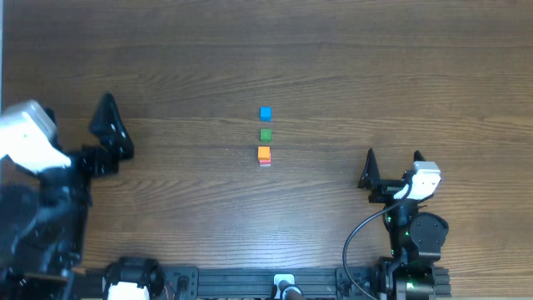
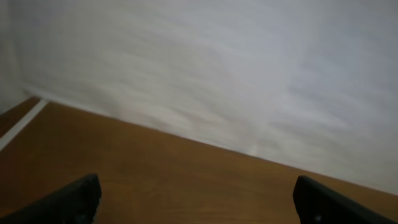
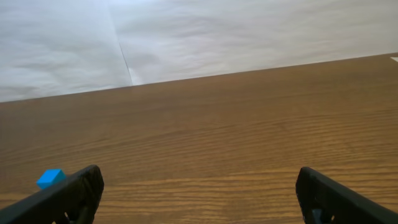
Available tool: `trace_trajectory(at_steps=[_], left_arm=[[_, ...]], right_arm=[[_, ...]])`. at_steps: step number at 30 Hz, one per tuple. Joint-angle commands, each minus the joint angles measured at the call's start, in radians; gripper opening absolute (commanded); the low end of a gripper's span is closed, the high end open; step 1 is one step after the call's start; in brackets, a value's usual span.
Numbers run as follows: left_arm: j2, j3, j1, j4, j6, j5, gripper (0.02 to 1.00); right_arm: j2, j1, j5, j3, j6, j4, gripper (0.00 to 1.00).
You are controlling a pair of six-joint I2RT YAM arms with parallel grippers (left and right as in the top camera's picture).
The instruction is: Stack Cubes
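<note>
the blue cube (image 1: 265, 113), green cube (image 1: 265, 134) and orange cube (image 1: 264, 152) lie in a short line mid-table (image 1: 350, 67), just apart; the orange one seems to rest on a pinkish cube (image 1: 265, 163). left gripper (image 2: 196, 180) and right gripper (image 1: 393, 158) sit well off to either side, fingers spread wide, holding nothing

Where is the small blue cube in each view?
Top view: small blue cube at the far end of the row, beyond the small green cube.
Left wrist view: not in it.
Right wrist view: just past one finger of the right pincer.
Shared landmark: brown wooden tabletop.
</note>
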Motion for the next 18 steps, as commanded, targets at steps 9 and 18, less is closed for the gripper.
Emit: trace_trajectory(at_steps=[9, 18], left_arm=[[-0.372, -0.434, 0.102, 0.036, 0.061, 0.174, 0.998], [-0.53, -0.758, 0.082, 0.272, 0.079, 0.265, 0.996]], right_arm=[[-0.006, 0.001, -0.005, -0.005, 0.005, -0.003, 0.991], [-0.006, 0.001, -0.005, -0.005, 0.005, -0.003, 0.991]])
